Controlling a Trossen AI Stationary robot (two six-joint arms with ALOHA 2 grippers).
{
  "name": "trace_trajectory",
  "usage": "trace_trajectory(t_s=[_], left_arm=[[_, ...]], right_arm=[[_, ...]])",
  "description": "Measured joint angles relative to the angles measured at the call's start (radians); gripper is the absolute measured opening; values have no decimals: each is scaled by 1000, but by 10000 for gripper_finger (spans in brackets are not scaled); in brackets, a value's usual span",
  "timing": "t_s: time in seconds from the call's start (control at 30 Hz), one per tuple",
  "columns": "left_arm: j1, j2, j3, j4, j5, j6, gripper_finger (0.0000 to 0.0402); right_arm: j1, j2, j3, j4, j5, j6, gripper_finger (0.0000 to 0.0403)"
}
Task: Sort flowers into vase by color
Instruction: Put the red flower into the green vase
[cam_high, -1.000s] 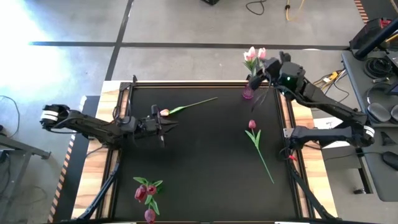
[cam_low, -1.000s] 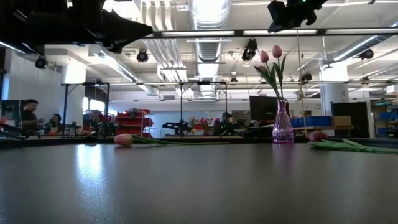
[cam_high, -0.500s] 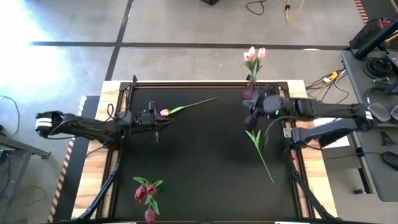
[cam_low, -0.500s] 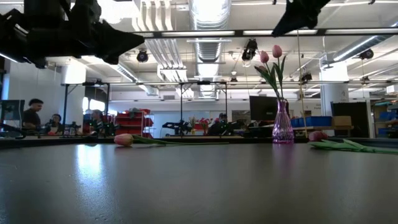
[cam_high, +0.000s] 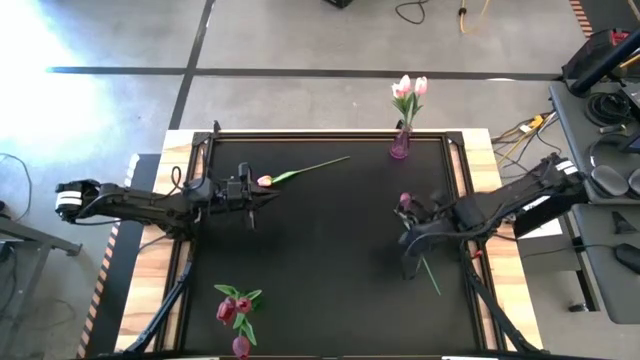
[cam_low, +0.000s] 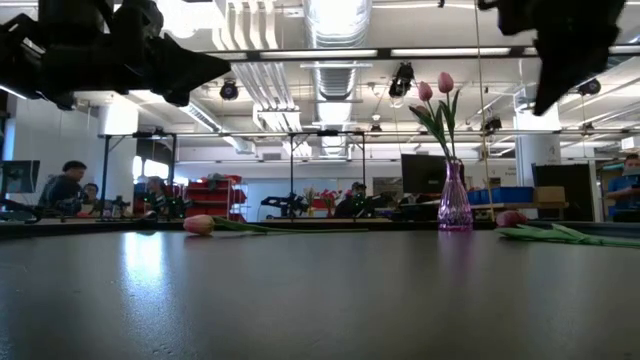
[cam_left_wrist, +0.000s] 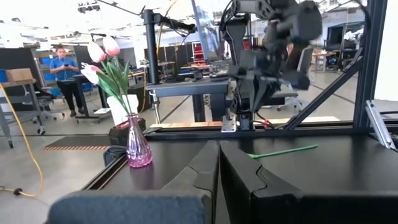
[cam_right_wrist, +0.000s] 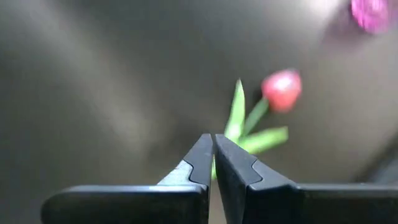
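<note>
- A matte black table top (cam_high: 330, 220), framed by pale wood side strips, is sitting on a grey concrete floor (cam_high: 300, 100) crossed by dark lines.
- The low view is looking into a large workshop room with ceiling ducts (cam_low: 335, 30) and seated people (cam_low: 65, 185) at far desks.
- The left gripper (cam_high: 268, 199) is hovering at the table's left side, fingers pressed together and empty, just beside a pale pink tulip with a long green stem (cam_high: 300, 171) lying flat.
- The right gripper (cam_high: 407, 262) is hanging above the table's right side, fingers pressed together and empty, over a magenta-headed tulip with green leaves (cam_high: 408, 213) lying flat.
- A small purple glass vase (cam_high: 400, 147) is standing upright at the table's far edge, holding pale pink-white tulips (cam_high: 409, 88).
- A cluster of dark magenta tulips (cam_high: 234, 312) is resting at the near left edge; whether a vase is holding them cannot be told.
</note>
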Motion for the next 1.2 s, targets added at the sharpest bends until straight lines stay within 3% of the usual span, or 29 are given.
trace_trajectory(t_s=[0.27,0.47,0.7,0.9,1.2], left_arm=[[0,-29,0,-29,0,0,0],[0,-92,0,-98,0,-26,0],[-1,-132,0,-167,0,-54,0],[-1,-130,0,-174,0,-52,0],[-1,-119,-1,-190,0,-50,0]], right_arm=[[45,78,-118,-27,-136,223,13],[8,70,-228,67,-118,290,27],[-96,77,-319,291,-122,250,100],[-207,78,-375,317,-142,291,158],[-282,80,-441,462,-211,206,158]])
